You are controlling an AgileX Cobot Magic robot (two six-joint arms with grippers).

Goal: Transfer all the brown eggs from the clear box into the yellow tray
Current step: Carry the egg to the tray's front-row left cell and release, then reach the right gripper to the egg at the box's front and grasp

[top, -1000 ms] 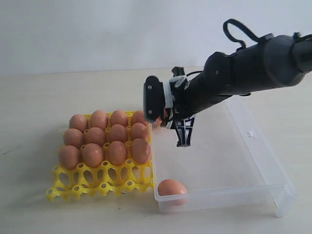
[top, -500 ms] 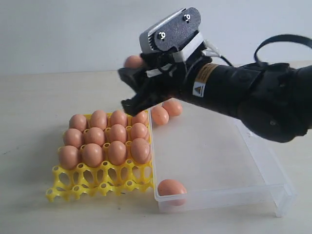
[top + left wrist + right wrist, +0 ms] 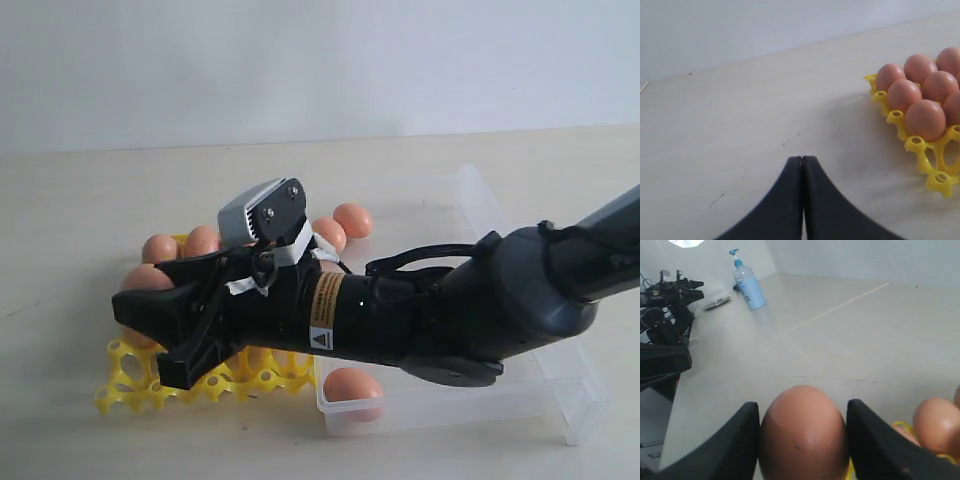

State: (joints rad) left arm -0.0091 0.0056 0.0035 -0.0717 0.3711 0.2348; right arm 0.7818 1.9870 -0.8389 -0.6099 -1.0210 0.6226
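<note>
Brown egg [image 3: 802,440] is clamped between the fingers of the right tool [image 3: 802,412], which is extended low over the yellow tray [image 3: 128,378] on the desk [image 3: 70,200]. The clear box [image 3: 570,405], just beside the tray, holds a near egg [image 3: 352,385] in its front corner next to the tray and far eggs [image 3: 353,220] at its rear edge. The left tool [image 3: 802,167] is clenched on nothing, above bare desk off a tray corner.

The right gripper [image 3: 143,343] and arm [image 3: 500,300] are showing black — a grey box [image 3: 262,212] with 2 screws, an orange label [image 3: 326,297] and a looping cable [image 3: 420,252] are riding on them.
</note>
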